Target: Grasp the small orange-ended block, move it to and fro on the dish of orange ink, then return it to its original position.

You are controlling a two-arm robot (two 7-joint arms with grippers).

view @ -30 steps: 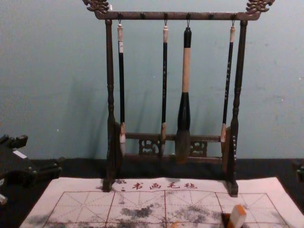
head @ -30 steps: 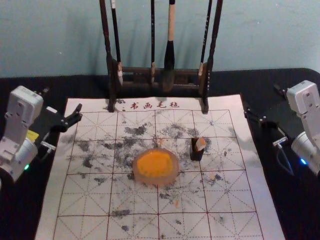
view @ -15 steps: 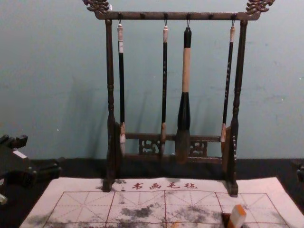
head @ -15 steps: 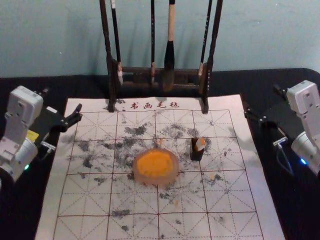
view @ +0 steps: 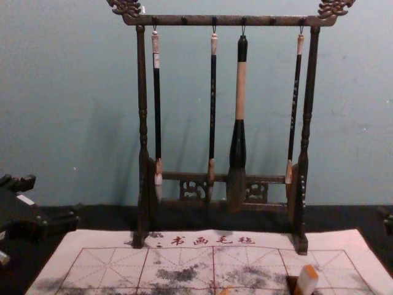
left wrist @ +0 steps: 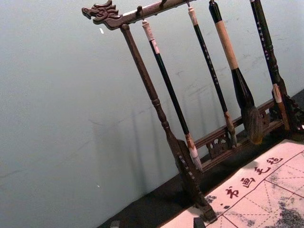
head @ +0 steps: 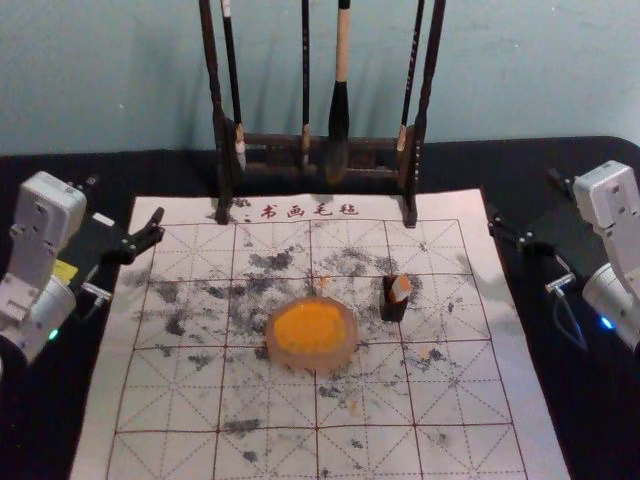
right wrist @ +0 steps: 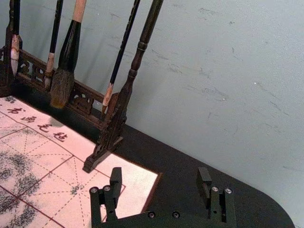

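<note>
Orange ink in a rounded dish, squared block nearby.

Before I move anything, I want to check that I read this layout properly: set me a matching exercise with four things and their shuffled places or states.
Things
1. Brush rack
2. Block
3. Right gripper
4. Dish

Places and states
A. Jaws apart, by the right edge of the mat
B. Holds orange ink
C. Behind, with hanging brushes
D. Pale with an orange end, right of the ink

Pairs: 1-C, 2-D, 3-A, 4-B
</note>
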